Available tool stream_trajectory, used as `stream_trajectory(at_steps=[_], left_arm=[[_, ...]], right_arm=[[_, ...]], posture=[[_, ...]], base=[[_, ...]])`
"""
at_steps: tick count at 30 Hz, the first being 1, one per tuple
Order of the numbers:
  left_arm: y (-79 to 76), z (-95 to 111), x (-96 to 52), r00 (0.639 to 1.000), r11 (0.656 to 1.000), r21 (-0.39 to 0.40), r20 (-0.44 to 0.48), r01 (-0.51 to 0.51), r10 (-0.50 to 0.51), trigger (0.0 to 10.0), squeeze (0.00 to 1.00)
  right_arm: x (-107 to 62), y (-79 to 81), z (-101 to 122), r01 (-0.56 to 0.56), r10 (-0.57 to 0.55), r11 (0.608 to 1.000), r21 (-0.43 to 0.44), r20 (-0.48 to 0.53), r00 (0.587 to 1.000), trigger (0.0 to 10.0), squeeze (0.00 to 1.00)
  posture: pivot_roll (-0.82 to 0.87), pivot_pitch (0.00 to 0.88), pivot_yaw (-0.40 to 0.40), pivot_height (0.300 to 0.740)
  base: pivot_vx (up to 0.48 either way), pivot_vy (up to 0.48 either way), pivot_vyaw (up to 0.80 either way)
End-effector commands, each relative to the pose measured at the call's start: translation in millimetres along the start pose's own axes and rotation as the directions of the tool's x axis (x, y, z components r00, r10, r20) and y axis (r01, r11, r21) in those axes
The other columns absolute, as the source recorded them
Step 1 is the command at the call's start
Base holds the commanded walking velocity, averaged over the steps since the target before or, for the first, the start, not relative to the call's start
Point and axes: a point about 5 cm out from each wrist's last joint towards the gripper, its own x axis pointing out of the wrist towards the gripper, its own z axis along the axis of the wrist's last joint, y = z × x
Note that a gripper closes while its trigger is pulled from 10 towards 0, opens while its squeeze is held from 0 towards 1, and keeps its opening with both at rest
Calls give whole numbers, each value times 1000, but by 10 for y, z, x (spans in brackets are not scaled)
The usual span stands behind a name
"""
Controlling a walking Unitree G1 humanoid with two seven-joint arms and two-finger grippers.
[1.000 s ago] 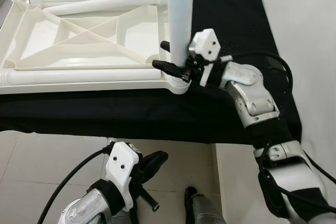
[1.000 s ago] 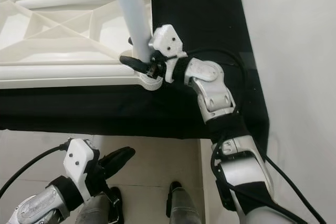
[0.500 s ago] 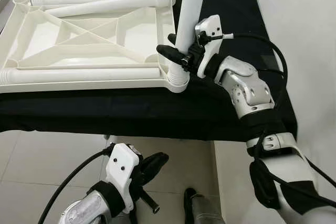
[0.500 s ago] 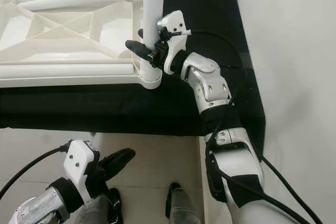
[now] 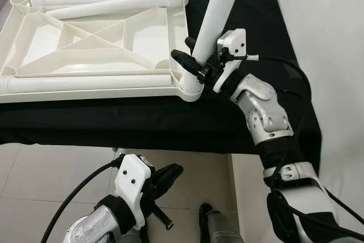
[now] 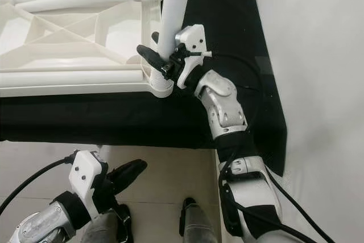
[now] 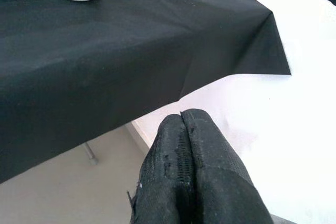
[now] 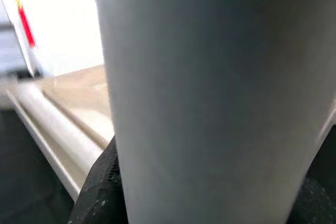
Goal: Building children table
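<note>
The right pincer [image 5: 196, 68] is clamping its two black fingers on the white leg [image 5: 219, 12], low down, just above the corner socket [image 5: 190, 88] of the tabletop [image 5: 91, 41]. The tabletop is lying upside down on the black cloth [image 5: 244, 4], ribs facing up, so the sockets are open to the top — this is why the leg is coming in from above. The leg is leaning, its top end tilting away from the tabletop toward the pincer's wrist side, while its foot is sitting in or at the socket; I cannot tell how deep. My guess: the low grip is giving control of the foot end, and the leg needs to be straightened and pushed down before it seats.

Beyond the pincer, on the far side of the tabletop, two other legs [image 5: 108, 1] are lying flat, and one more leg [image 5: 85, 82] is lying along the near edge, its end nearly touching the socket, i.e. close to the fingers. The tabletop rim beside the socket is also leaving little room.

The left pincer [image 7: 191, 171] is hanging idle below the cloth edge, fingers pressed together, holding nothing. Approx. one leg is in work, three are waiting.
</note>
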Motion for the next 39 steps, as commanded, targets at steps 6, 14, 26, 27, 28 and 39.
stream_trajectory(at_steps=[6,14,26,27,28,39], left_arm=[[-42,-7,-22,1000,1000,-21,-6,10,-10,10000,0],[-43,-8,-15,1000,1000,-21,-6,9,-10,10000,0],[-46,-17,-14,1000,1000,-26,-6,12,-12,10000,0],[-46,-17,-14,1000,1000,-26,-6,12,-12,10000,0],[-46,-17,-14,1000,1000,-26,-6,12,-12,10000,0],[-50,-11,-20,1000,1000,-26,-6,12,-12,10000,0]], right_arm=[[-203,208,-518,-90,62,991,-94,-268,961,10000,0],[-190,287,-537,-194,139,971,-141,-326,935,10000,0],[-119,28,-514,113,-21,962,249,-346,938,10000,0],[-119,28,-514,113,-21,962,249,-346,938,10000,0],[-119,28,-514,113,-21,962,249,-346,938,10000,0],[-249,138,-732,178,-59,942,285,-383,922,10000,0]], posture=[[104,364,-27,740],[102,362,-30,740],[100,358,-34,740],[100,358,-34,740],[100,358,-34,740],[101,362,-29,740]], base=[[0,0,0],[0,0,0],[0,0,0],[0,0,0],[0,0,0],[0,0,0]])
